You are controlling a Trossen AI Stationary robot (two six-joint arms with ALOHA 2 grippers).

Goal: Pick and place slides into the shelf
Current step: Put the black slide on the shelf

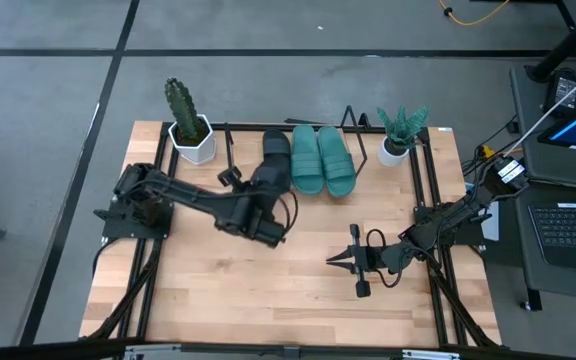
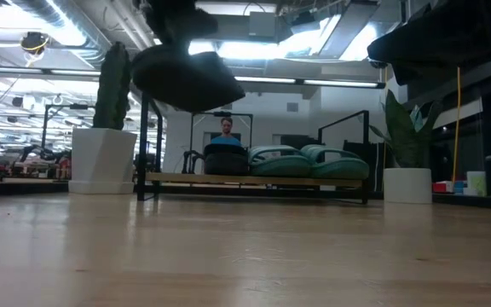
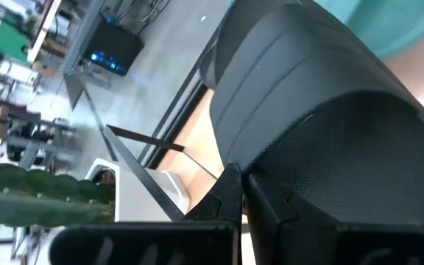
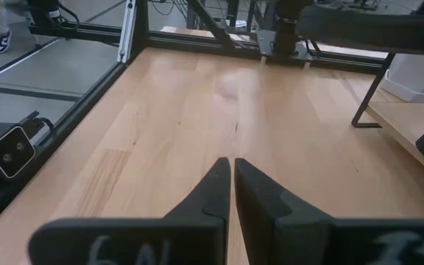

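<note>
My left gripper reaches in from the table's left and is shut on a black slide, which hangs in the air in front of the shelf. In the left wrist view that black slide fills the middle and right of the picture. A second black slide and two teal slides rest sole-down on the shelf board, side by side. My right gripper hovers shut over the table's right half, away from the slides, touching nothing. My left gripper pinches the black slide between its two fingers at the slide's edge, next to the textured wide strap. The slide is lifted clear of the table and tilted. How far back it reaches between the fingers does not show.
A cactus in a white pot stands at the shelf's left end and a leafy plant in a white pot at its right end. Black frame rails edge the table. Bare wooden tabletop spreads across the near half. A person shows far behind.
</note>
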